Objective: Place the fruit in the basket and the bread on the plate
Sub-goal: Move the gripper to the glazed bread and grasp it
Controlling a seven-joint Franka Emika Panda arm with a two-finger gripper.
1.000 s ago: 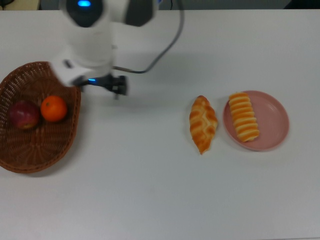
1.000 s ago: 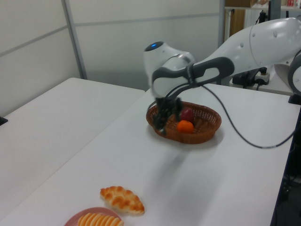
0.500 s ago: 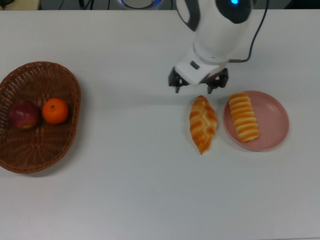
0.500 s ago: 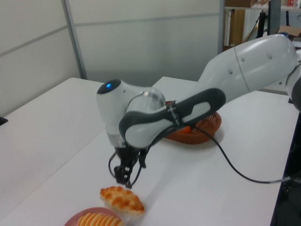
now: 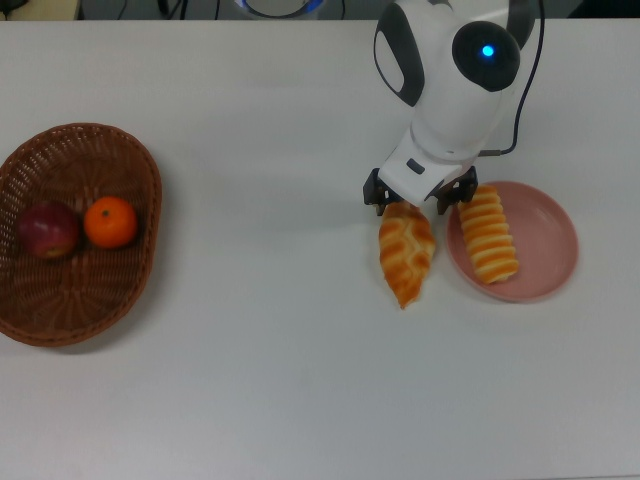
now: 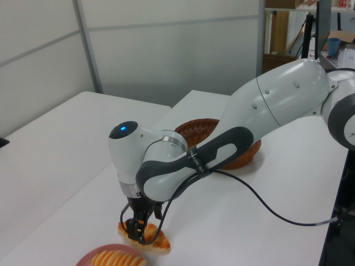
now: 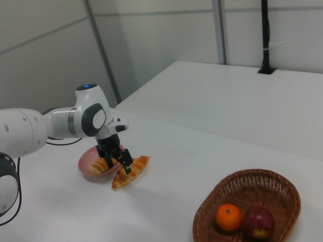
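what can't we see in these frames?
- Braided bread: its upper end in the top view is hidden under the gripper.
- Basket: mostly behind the arm in the left view, fruit unseen.
- Plate: cut off by the left view's bottom edge.

The arm [image 6: 266, 111] extends across the table and bends down at the wrist [image 5: 455, 75], which carries a lit blue indicator. The gripper [image 5: 419, 207] points straight down, close to the table surface. Its two fingers [image 5: 374, 193] are spread apart, one on each side in the top view, with nothing clamped between them.
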